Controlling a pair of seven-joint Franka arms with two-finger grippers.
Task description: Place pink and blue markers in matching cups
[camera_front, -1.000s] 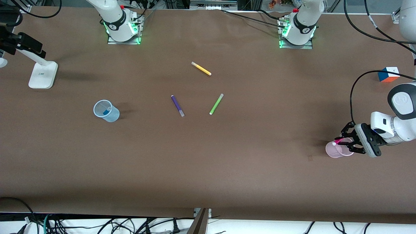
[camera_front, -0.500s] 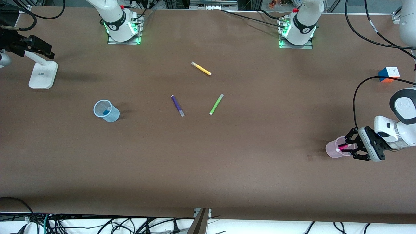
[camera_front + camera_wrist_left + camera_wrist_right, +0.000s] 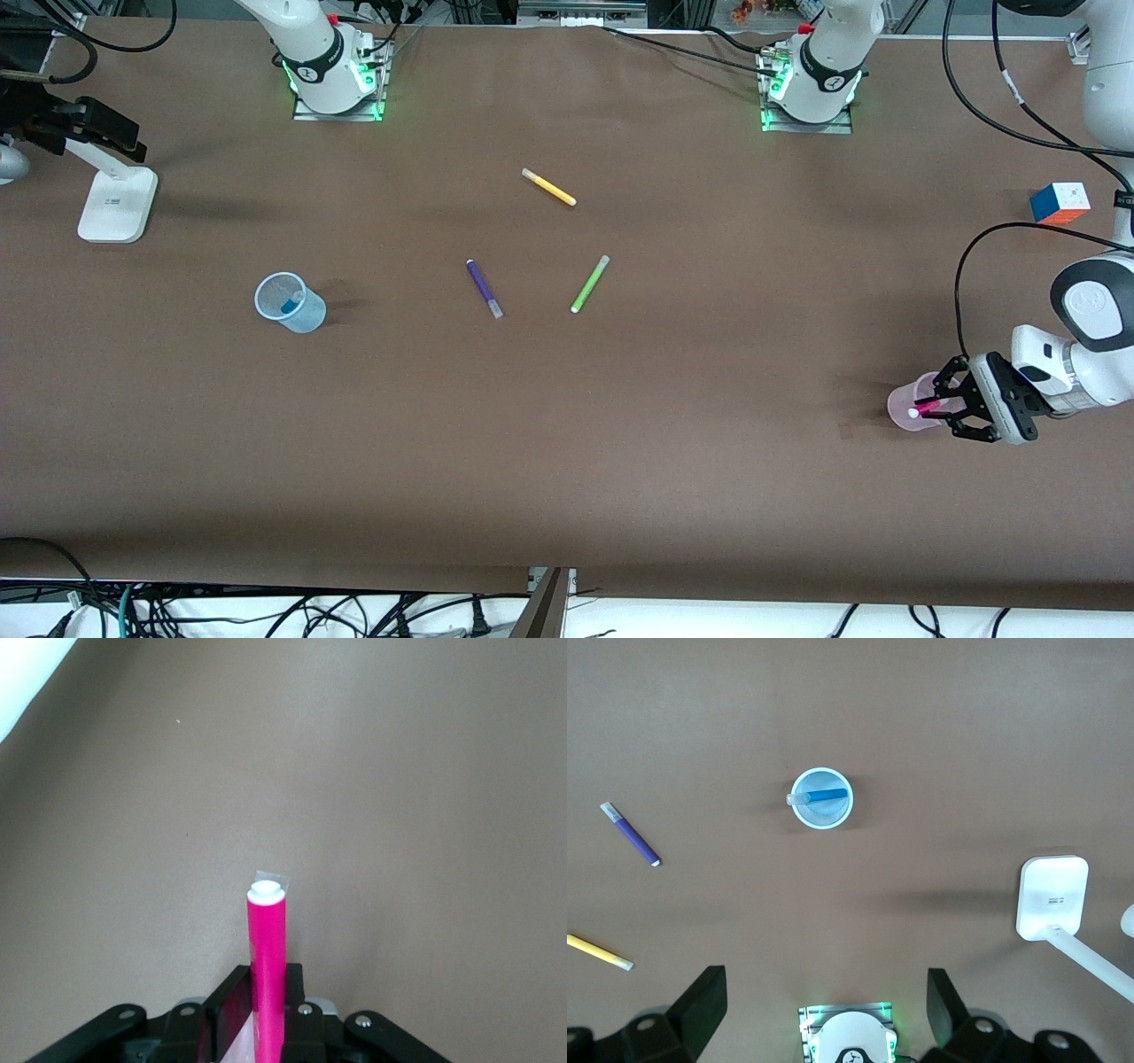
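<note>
My left gripper (image 3: pixel 937 406) is shut on the pink marker (image 3: pixel 926 409) and holds it tilted over the mouth of the light pink cup (image 3: pixel 899 416) at the left arm's end of the table. In the left wrist view the marker (image 3: pixel 267 939) sticks out from between the fingers (image 3: pixel 232 997), pale cap end away from them. The light blue cup (image 3: pixel 301 315) stands toward the right arm's end with the blue marker (image 3: pixel 289 305) in it; both show in the right wrist view, cup (image 3: pixel 833 819) and marker (image 3: pixel 826 796). My right gripper (image 3: pixel 120 142) is open, empty and high up.
A purple pen (image 3: pixel 484 288), a lime green pen (image 3: pixel 589 283) and a yellow pen (image 3: pixel 548 187) lie mid-table. A colour cube (image 3: pixel 1060 202) sits near the left arm's end. A white stand (image 3: pixel 115 204) is at the right arm's end.
My left gripper has come down with the pink marker onto the pink cup's mouth. My right gripper has shifted slightly and stays high.
</note>
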